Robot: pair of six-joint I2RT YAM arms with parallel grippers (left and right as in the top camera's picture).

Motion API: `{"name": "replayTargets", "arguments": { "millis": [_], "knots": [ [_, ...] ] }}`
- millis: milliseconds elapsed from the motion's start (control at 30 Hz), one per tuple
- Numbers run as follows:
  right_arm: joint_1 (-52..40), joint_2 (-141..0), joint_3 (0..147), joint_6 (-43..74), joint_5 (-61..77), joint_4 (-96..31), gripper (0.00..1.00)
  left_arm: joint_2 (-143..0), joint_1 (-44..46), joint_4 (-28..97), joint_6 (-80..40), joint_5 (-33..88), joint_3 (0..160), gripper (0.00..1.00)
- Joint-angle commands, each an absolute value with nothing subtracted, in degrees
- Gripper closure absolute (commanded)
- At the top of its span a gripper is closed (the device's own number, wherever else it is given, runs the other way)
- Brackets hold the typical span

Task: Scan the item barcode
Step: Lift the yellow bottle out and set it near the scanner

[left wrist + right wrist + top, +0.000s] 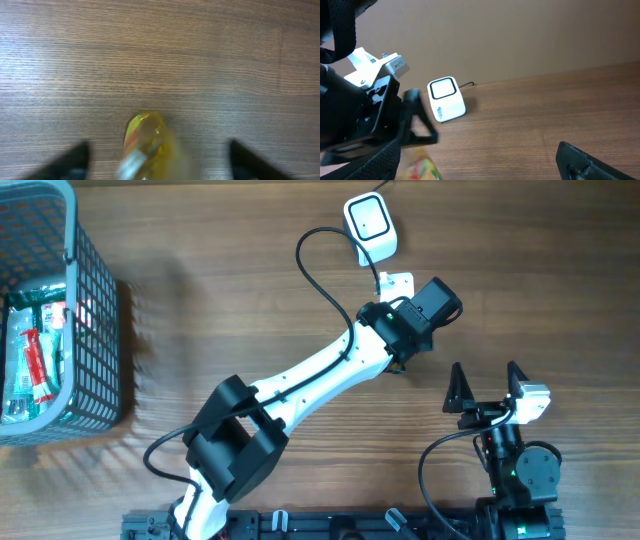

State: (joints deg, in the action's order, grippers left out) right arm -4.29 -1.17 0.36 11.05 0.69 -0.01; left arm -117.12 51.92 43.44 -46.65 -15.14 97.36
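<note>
A wooden counter (200, 60) with two robot arms. The left arm reaches out across it, and its hand (159, 155) points down at the wood with the two fingers (70, 161) spread wide. Between them is a small glossy yellow item (147, 142), blurred in the close view; it has just been let go and is still in the air, and neither finger touches it. No barcode can be made out on it. Just beyond this hand, further from the robot's base, stands a white barcode scanner (370, 225) with its dark cable (310, 255) trailing off behind it. The right hand (487, 385) waits near the base, well apart from the item, its fingers fully spread and holding nothing. Far off to the left hand's left sits a grey wire basket (95, 330) with packets inside.
</note>
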Motion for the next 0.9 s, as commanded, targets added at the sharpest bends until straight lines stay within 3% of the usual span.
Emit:
{"name": "replayTargets", "arguments": {
  "millis": [0, 233, 500, 867],
  "knots": [
    [-4.05, -1.02, 0.30, 10.61, 1.43, 0.25, 0.00, -117.91, 52.03, 43.48, -46.74, -14.17, 98.26, 0.00],
    [-4.05, -1.02, 0.30, 10.63, 1.43, 0.25, 0.00, -114.78, 51.40, 41.69, -37.47, -14.00, 98.35, 0.00],
    [-4.05, -1.02, 0.30, 10.63, 1.43, 0.25, 0.00, -101.14, 46.04, 41.63, -25.87, -15.88, 98.76, 0.00],
    [-4.05, -1.02, 0.30, 10.66, 1.43, 0.25, 0.00, -79.94, 17.30, 42.74, -18.17, -16.60, 98.76, 0.00]
  ]
}}
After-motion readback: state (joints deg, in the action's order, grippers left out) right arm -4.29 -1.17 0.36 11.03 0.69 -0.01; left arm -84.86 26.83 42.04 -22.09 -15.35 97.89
